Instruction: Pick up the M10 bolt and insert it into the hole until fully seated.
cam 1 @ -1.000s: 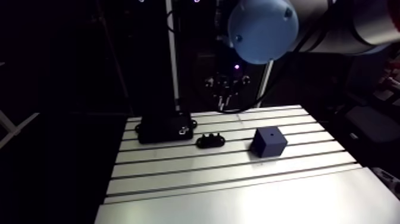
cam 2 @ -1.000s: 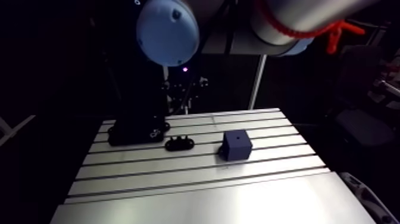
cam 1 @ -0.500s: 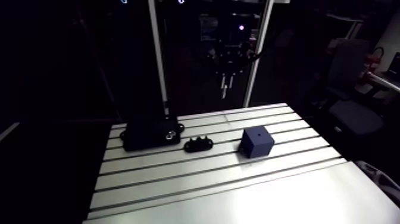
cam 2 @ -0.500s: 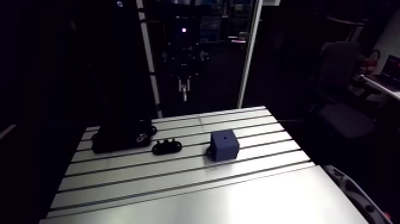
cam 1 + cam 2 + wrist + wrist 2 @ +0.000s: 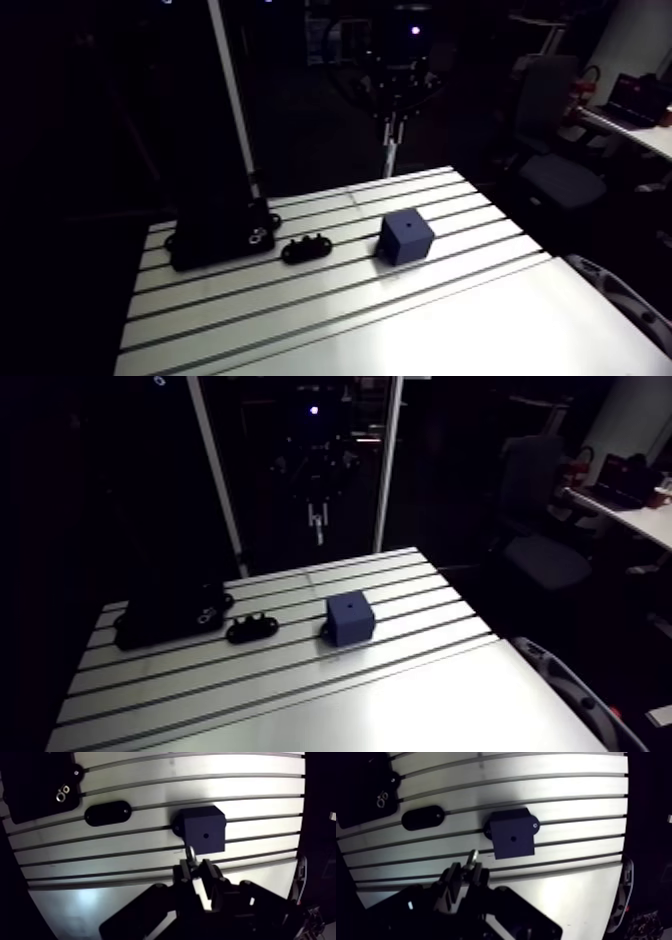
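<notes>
Your gripper [image 5: 195, 870] is pinching the bolt [image 5: 191, 853], fingers pressed on it with one end sticking out past the tips. The block [image 5: 202, 827] sits on the table [image 5: 125, 859], ahead of the gripper in the wrist view, with its hole [image 5: 205, 835] facing up. The bolt's long axis runs along the fingers and its free end lies just short of that hole (the arm view puts the gripper high above the table). I'd centre the axis over the hole before you descend.

Table [image 5: 330, 330]: slotted aluminium, 3 things in a row.
Black fixture [image 5: 215, 238]: one end.
Black oval piece [image 5: 306, 247]: middle.
Blue cube [image 5: 406, 237]: other end, 1 top hole.
</notes>
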Motion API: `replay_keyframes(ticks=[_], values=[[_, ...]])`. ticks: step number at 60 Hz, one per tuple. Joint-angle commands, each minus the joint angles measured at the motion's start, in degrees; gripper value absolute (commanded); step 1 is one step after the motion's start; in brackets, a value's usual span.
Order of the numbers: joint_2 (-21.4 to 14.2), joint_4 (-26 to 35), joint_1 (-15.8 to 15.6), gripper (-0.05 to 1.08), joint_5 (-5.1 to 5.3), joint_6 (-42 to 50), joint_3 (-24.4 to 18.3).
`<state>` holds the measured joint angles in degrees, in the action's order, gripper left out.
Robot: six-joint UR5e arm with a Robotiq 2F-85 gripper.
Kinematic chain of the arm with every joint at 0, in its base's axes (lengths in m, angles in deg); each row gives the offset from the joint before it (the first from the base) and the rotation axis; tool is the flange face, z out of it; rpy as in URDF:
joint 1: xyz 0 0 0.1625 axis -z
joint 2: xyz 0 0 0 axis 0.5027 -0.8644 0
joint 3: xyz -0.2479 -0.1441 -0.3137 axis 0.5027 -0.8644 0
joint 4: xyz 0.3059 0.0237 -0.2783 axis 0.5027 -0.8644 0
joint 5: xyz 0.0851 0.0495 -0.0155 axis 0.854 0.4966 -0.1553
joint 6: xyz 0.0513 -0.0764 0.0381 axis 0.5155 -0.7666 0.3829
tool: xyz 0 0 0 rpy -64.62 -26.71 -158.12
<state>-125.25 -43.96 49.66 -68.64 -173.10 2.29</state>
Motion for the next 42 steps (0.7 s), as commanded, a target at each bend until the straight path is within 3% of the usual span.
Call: replay_keyframes(ticks=[1,42], values=[[0.03,0.09,1.35,1.08,-0.46,-1.21,0.44],[0.2,-4.47,3.61,1.08,-0.26,-4.71,5.08]])
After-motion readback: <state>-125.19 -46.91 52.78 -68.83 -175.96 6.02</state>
